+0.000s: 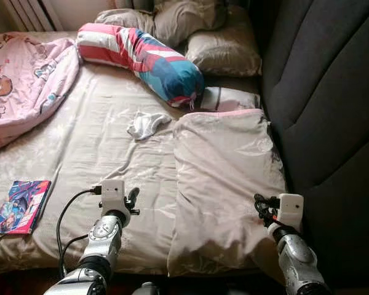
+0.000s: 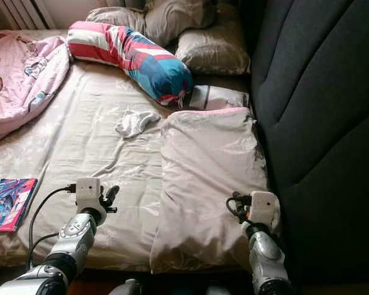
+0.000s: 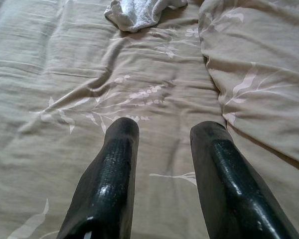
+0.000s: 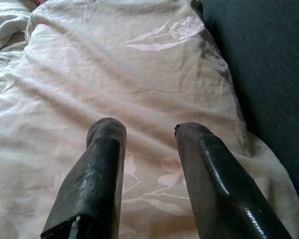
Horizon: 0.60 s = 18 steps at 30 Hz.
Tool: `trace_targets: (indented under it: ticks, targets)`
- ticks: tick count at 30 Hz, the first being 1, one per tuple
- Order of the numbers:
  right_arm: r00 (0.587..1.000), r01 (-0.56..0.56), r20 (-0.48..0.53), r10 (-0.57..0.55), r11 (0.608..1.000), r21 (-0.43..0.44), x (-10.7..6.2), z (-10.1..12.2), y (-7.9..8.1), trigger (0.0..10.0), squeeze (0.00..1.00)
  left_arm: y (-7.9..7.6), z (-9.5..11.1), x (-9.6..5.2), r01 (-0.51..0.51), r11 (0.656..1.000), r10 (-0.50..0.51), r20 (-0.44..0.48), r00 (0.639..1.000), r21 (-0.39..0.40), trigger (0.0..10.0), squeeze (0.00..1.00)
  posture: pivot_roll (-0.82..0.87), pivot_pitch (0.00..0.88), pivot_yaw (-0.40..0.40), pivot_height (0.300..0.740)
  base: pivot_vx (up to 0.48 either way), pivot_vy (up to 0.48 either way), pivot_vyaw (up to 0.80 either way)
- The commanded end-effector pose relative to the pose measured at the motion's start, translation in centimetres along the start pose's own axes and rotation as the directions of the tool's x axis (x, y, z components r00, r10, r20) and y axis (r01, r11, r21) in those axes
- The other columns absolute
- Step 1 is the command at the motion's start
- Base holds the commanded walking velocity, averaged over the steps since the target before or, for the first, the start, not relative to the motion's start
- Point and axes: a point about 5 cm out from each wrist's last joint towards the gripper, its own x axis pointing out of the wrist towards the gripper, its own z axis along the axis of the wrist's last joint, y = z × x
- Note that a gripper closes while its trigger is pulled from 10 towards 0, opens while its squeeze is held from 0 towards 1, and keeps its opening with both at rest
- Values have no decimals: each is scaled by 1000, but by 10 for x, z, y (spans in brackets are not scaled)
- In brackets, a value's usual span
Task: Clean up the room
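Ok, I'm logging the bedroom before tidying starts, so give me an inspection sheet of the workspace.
Surface: bed with a wrinkled beige floral sheet.
Job's things: small white cloth crumpled mid-bed; comic book near the foot edge on the robot's left.
Clutter: pink cartoon blanket bunched at far left; striped bolster; beige pillows at the head; folded beige duvet on the right.
Grippers: left tool open above the sheet; right tool open above the duvet.
Cables: black cable looping from the left wrist.
Surroundings: dark padded wall on the right.
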Motion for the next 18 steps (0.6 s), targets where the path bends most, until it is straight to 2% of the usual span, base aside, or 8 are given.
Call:
trace_targets:
  ticks: [1, 4, 8, 18]
  targets:
    - [1000, 6, -22, -6, 1000, -4, -3, -7, 0, 10000, 0, 2, -13, -5, -4, 1000, 4, -52, 999, -7, 10000, 0, -108, 154, 14, 740, 0, 259, 800]
    - [1000, 4, -28, -4, 1000, -3, -3, -8, 0, 10000, 0, 0, -12, -4, 1, 1000, -2, -51, 999, -6, 10000, 0, -107, 153, 17, 740, 0, 261, 658]
    - [1000, 12, -28, -11, 1000, 16, -4, -9, 0, 10000, 0, -1, -11, -4, 11, 1000, -11, -49, 999, -1, 10000, 0, -108, 151, 20, 740, 0, 262, 0]
    - [999, 22, -40, -21, 1000, 22, -5, -12, 1, 10000, 0, -5, -12, -4, 41, 999, -40, -53, 998, 19, 10000, 0, -107, 142, 29, 740, 0, 0, 0]
